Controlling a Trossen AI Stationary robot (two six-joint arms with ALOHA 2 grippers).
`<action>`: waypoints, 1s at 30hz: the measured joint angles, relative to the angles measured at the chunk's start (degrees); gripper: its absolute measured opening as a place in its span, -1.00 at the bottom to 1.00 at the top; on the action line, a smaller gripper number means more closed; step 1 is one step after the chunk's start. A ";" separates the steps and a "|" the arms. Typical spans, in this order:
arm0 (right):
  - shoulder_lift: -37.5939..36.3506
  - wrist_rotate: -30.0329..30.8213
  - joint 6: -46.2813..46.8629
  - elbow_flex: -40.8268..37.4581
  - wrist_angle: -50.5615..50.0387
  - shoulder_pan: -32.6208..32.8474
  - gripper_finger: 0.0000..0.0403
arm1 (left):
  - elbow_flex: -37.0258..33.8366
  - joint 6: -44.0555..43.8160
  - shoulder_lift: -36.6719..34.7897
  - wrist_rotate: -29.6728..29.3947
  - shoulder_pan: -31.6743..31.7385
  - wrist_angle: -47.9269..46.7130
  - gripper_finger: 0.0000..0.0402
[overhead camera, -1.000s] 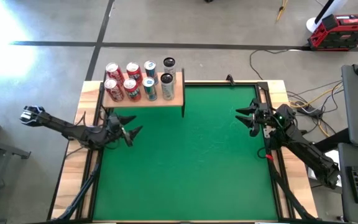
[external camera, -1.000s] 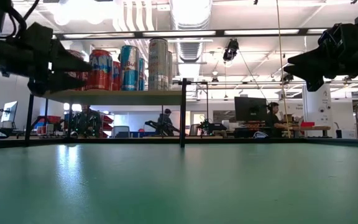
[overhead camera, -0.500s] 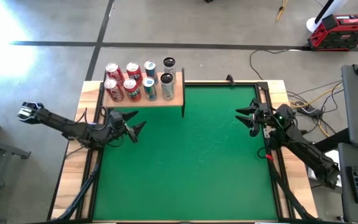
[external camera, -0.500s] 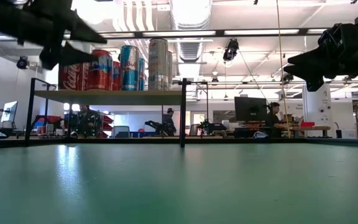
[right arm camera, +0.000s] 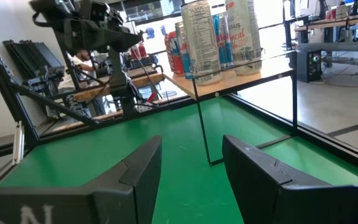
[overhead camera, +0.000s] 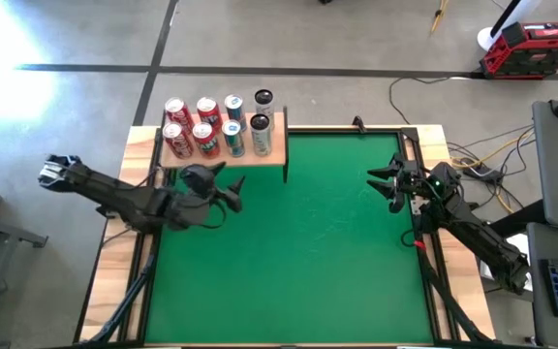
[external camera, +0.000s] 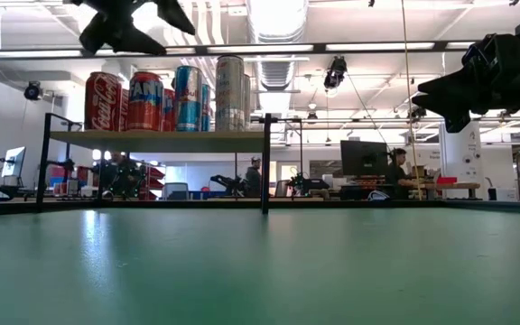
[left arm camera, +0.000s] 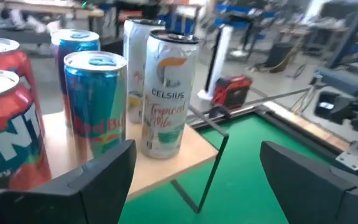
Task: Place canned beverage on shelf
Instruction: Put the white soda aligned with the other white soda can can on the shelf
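Several cans (overhead camera: 219, 124) stand upright on the shelf (overhead camera: 272, 153), a light-wood board on black legs at the table's far left: red, blue and tall pale ones (left arm camera: 165, 93). My left gripper (overhead camera: 232, 196) hangs open over the green mat, just on the near side of the shelf. It holds nothing. In the low view my left gripper (external camera: 143, 23) is higher than the can tops (external camera: 174, 77). My right gripper (overhead camera: 381, 187) waits at the table's right edge, with a gap between its fingers (right arm camera: 191, 155) and nothing in it.
The green mat (overhead camera: 298, 262) covers the table inside a wooden border. The shelf's thin black leg (overhead camera: 285, 173) stands on the mat near my left gripper. Cables and a red case (overhead camera: 531, 48) lie on the floor beyond the table. People sit in the room behind.
My left gripper has risen from about shelf-board height to above the can tops. It has also moved toward the table's right edge along the shelf's near side, its fingers tipping up toward level. It has stayed open with nothing in it. The cans have not moved.
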 joint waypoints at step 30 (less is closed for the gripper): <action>0.00 0.00 0.00 -0.01 0.00 0.00 -0.20 | 73.51 -8.69 38.47 41.70 27.81 -73.16 0.63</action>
